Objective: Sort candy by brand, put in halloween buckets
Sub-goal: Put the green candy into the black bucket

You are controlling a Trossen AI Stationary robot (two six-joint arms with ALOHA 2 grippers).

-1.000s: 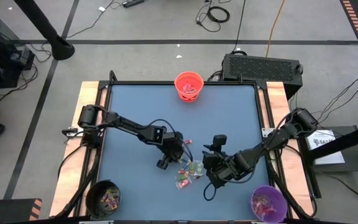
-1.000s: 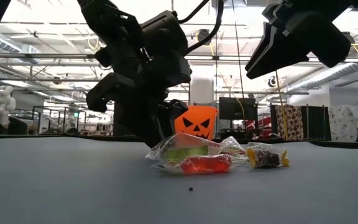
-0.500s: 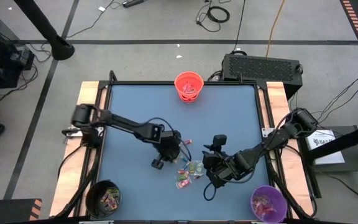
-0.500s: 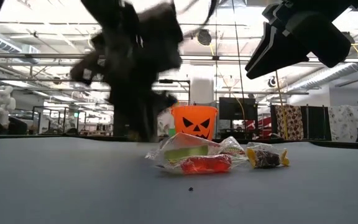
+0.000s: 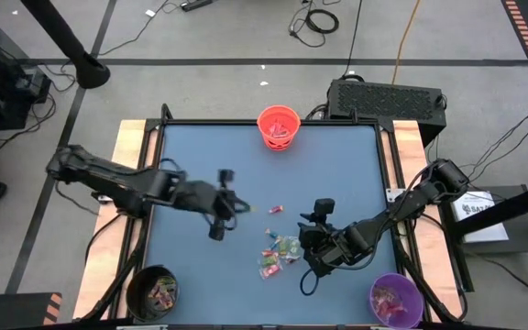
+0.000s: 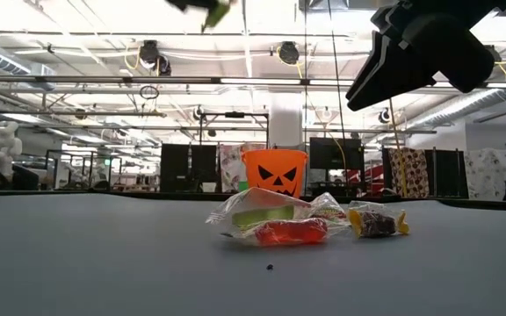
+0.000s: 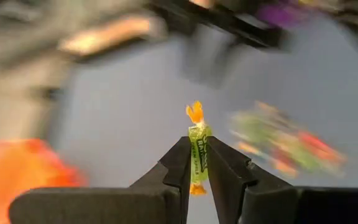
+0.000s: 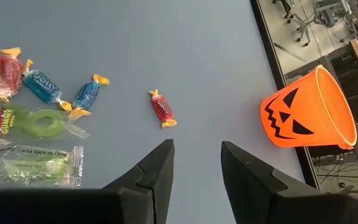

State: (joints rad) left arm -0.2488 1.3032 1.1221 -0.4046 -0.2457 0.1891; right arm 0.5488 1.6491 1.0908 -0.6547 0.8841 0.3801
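The left gripper (image 7: 197,163) pinches a green candy (image 7: 197,151) upright by its middle, left of centre in the high view, lifted clear for carrying. The right gripper (image 8: 196,163) hangs open above the candy pile (image 5: 280,249).

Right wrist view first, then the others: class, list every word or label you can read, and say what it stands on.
"JOLLY": on the blue candy; the line under it is too small.
Red lettering on the green ring sweet's wrapper: too small to read.
Print on the green candy pinched in the left hand: blurred.
White label beside the table, high view: too small.
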